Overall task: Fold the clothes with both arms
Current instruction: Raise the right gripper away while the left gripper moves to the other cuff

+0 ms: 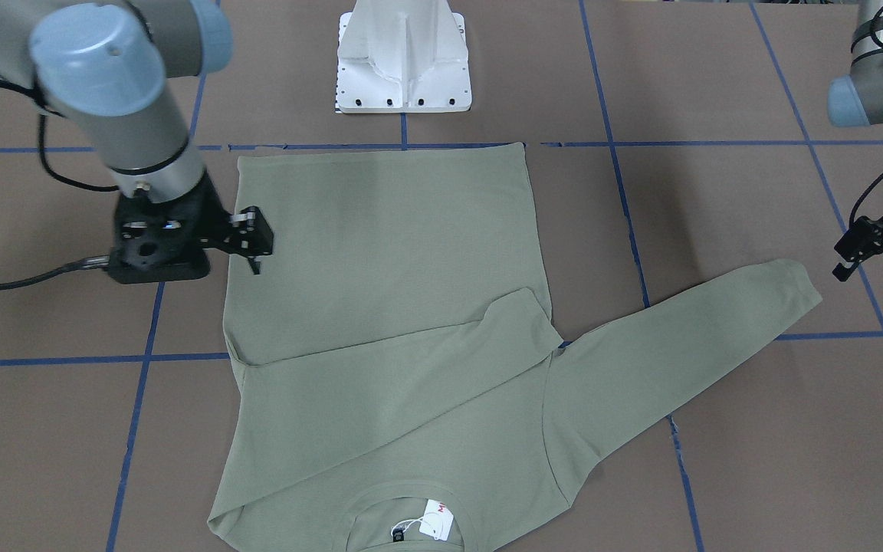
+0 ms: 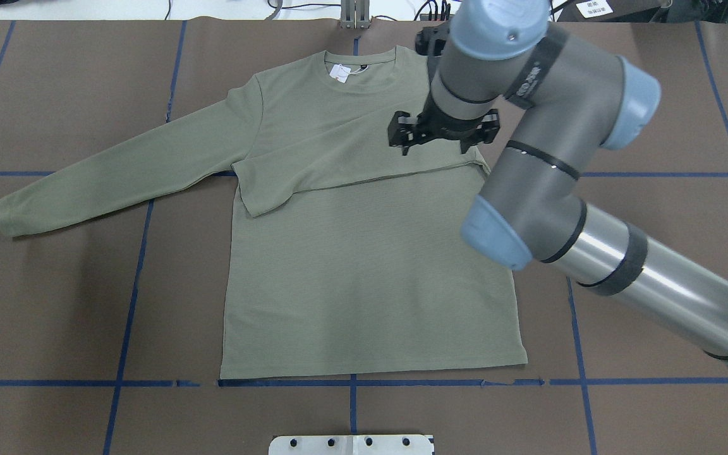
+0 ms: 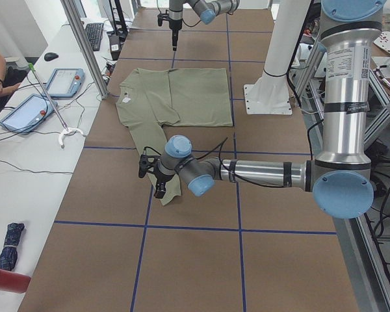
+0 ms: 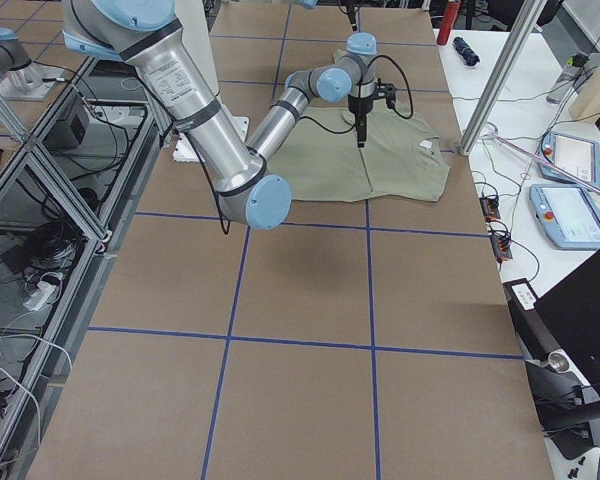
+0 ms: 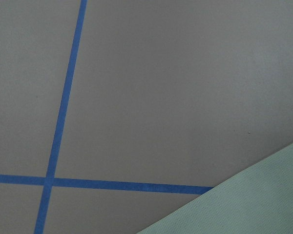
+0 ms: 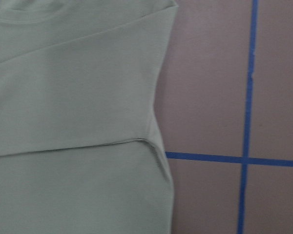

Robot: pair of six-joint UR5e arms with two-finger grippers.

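I have one sage-green long-sleeved shirt lying flat on the brown table, filling the middle of the overhead view, with its collar at the top and one white hang tag at the neck. Of its two sleeves, one sleeve lies folded across the chest, and the other sleeve stretches out toward the right of the front-facing view. So I judge the sleeve-folding step half done. My left gripper, at the right edge of that view, hangs just beside the cuff with fingers spread and nothing held. My right gripper, at centre left, hovers over the shirt's side edge. Its fingers are parted. Next, I judge, my left gripper must pinch the cuff and carry it across the chest.
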